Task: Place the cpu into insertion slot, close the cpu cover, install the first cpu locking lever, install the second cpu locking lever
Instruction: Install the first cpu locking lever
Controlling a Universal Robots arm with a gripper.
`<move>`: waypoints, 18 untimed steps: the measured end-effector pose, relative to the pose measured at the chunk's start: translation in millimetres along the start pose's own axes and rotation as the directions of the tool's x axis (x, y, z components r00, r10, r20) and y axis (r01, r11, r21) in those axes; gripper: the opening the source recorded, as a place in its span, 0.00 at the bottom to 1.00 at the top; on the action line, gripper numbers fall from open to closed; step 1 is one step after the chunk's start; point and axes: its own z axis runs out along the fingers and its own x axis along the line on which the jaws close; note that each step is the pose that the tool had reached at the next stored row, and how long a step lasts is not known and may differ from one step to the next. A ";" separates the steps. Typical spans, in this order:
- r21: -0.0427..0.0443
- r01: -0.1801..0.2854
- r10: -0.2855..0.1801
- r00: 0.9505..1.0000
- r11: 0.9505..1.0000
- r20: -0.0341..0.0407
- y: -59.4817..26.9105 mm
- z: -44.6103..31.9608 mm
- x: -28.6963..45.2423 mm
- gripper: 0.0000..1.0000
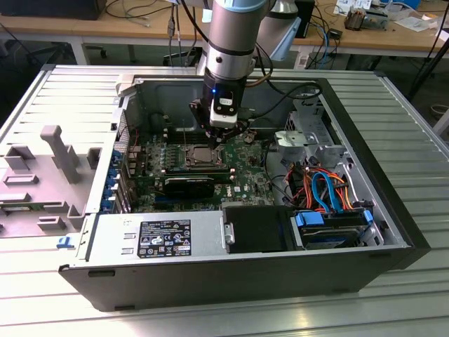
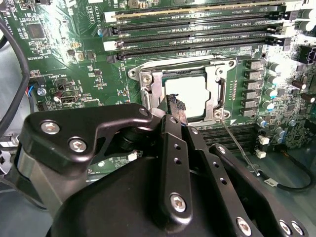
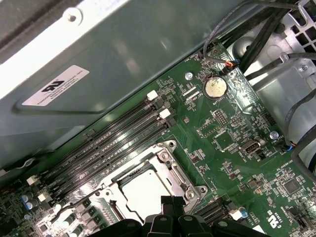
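The cpu (image 2: 191,95) lies flat in the insertion slot, its silvery top showing through the window of the cpu cover (image 2: 149,88). The cover is down over it. The slot's contact field is hidden beneath the chip. My gripper (image 2: 176,106) hangs just over the near edge of the socket, fingers pressed together with nothing between them. In the first wrist view the cpu (image 3: 140,190) and the cover frame (image 3: 170,165) sit right beyond the gripper (image 3: 170,201). A thin wire locking lever (image 2: 238,146) sticks out from a socket corner across the board. In the exterior view the gripper (image 1: 226,135) hovers beside the socket (image 1: 200,155).
Long black memory slots (image 2: 197,34) run along one side of the socket. Capacitors (image 2: 270,91) stand on another side. The computer case wall (image 3: 98,84) rises close behind the memory slots. Cables (image 1: 323,186) and drive bays (image 1: 330,228) fill the exterior view's right.
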 end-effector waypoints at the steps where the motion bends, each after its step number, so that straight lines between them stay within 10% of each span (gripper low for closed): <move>1: 0.000 0.001 -0.001 1.000 1.000 0.000 0.0 0.0 0.0 0.11; 18: 0.001 0.016 -0.016 1.000 1.000 0.001 0.0 0.0 0.0 0.11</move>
